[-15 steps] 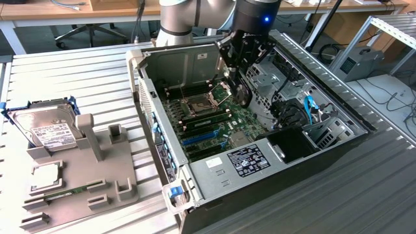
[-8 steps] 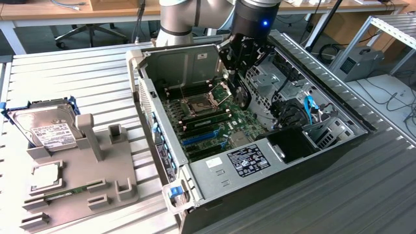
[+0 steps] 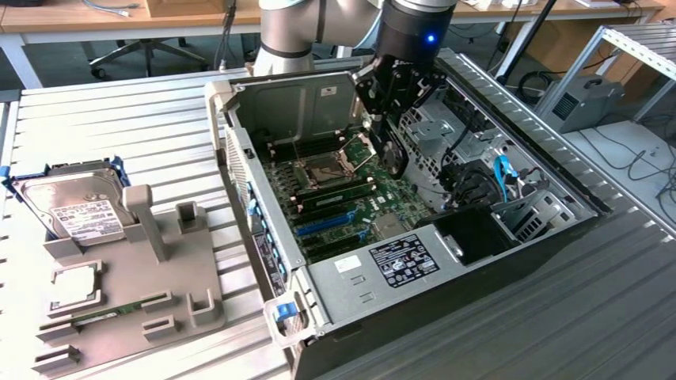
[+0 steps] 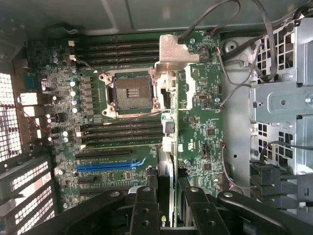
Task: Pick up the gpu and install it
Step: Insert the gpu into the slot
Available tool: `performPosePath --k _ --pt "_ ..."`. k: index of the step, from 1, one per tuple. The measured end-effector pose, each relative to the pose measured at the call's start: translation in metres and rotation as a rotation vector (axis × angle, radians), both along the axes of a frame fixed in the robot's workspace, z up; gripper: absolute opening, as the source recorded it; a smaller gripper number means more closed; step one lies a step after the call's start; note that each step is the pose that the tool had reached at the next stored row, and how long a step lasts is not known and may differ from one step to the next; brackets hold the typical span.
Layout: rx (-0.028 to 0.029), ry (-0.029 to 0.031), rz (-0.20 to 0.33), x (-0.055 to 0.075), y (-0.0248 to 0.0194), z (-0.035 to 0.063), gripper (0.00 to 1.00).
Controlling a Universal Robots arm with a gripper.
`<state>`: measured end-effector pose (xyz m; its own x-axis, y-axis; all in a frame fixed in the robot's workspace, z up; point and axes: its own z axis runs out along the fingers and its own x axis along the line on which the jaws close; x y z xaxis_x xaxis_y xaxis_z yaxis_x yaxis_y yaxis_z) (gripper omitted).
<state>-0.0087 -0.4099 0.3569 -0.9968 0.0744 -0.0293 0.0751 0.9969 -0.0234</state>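
Note:
My gripper (image 3: pixel 388 125) hangs inside the open computer case (image 3: pixel 264 261), above the motherboard (image 3: pixel 349 202). It is shut on the gpu (image 3: pixel 391 152), which stands on edge below the fingers with its dark round fan shroud facing the exterior view's left. In the wrist view the gpu (image 4: pixel 167 142) shows edge-on, with its silver end bracket (image 4: pixel 174 51) at the far end. The two black fingers (image 4: pixel 145 208) clamp it from both sides at the gripper (image 4: pixel 166 196). The card floats over the board, beside the CPU socket (image 4: pixel 129 93) and away from the blue slot (image 4: pixel 110 166).
A hard drive (image 3: pixel 72 207) leans on a grey fixture (image 3: pixel 132 297) on the table at the exterior view's left, with a memory stick (image 3: pixel 106 313) in it. Cables (image 4: pixel 230 68) and a metal drive cage (image 4: pixel 281 98) crowd one side of the case.

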Motion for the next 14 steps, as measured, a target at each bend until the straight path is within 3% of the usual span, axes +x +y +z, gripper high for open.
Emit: performPosePath --k 14 --pt "0.0000 0.0000 0.024 0.0000 0.0000 0.0000 0.26"
